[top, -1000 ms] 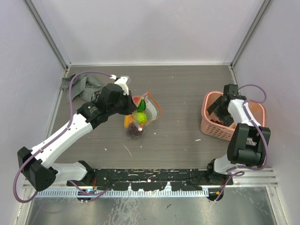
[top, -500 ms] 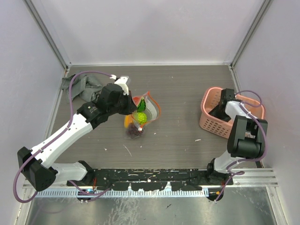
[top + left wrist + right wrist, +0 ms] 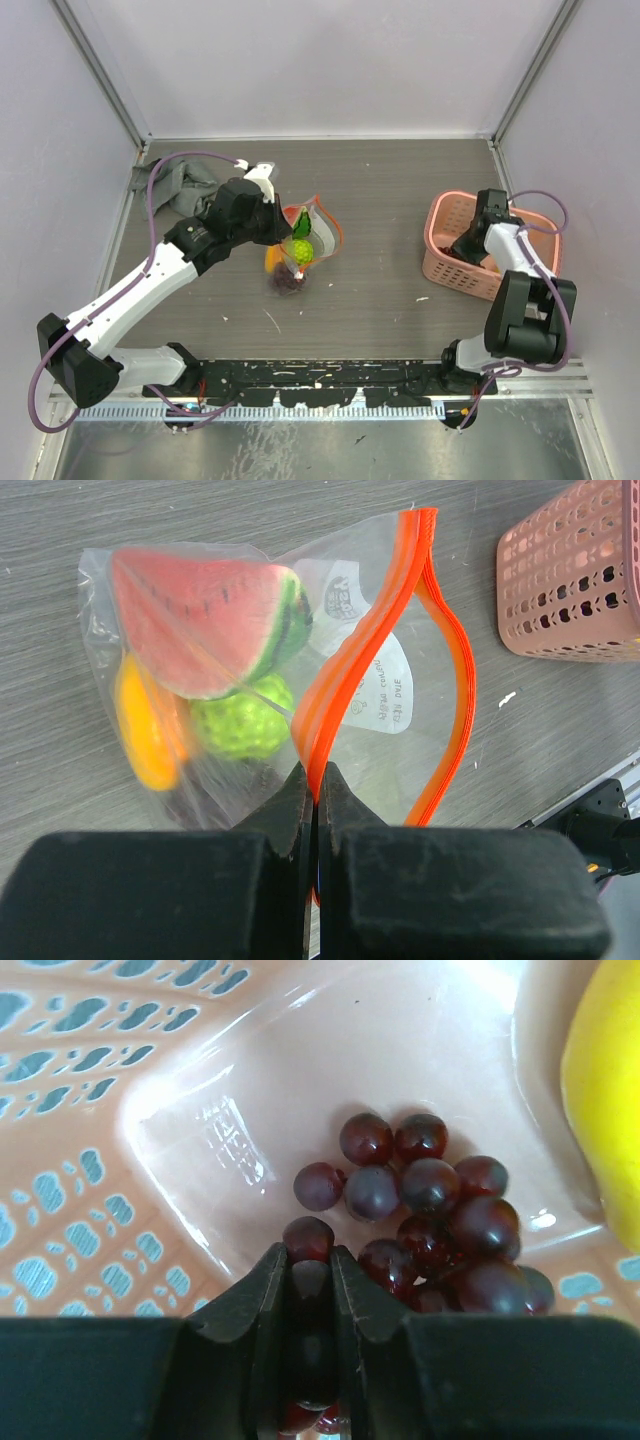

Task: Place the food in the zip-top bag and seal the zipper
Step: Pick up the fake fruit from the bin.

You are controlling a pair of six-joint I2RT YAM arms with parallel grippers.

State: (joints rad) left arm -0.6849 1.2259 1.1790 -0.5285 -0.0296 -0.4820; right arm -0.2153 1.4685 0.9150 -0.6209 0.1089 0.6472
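Note:
The zip-top bag [image 3: 380, 680] lies open on the table, its mouth gaping. Inside it are a red watermelon slice [image 3: 195, 610], a bumpy green fruit [image 3: 240, 720] and an orange piece [image 3: 140, 730]. My left gripper [image 3: 316, 780] is shut on the near lip of the red-orange zipper [image 3: 350, 650]. In the top view the bag [image 3: 305, 245] sits left of centre with the left gripper [image 3: 283, 228] at its left edge. My right gripper [image 3: 310, 1260] is down in the pink basket [image 3: 60, 1160], shut on a bunch of dark purple grapes [image 3: 430, 1210].
The pink basket [image 3: 445, 265] stands at the right of the table, with the right gripper [image 3: 466, 248] inside it. A yellow fruit [image 3: 600, 1080] lies in the basket beside the grapes. A grey cloth [image 3: 180, 185] is bunched at the back left.
The right gripper has sunk into the basket and its jaws have closed onto the grapes. The basket has shifted slightly. The left arm and the bag have stayed still.

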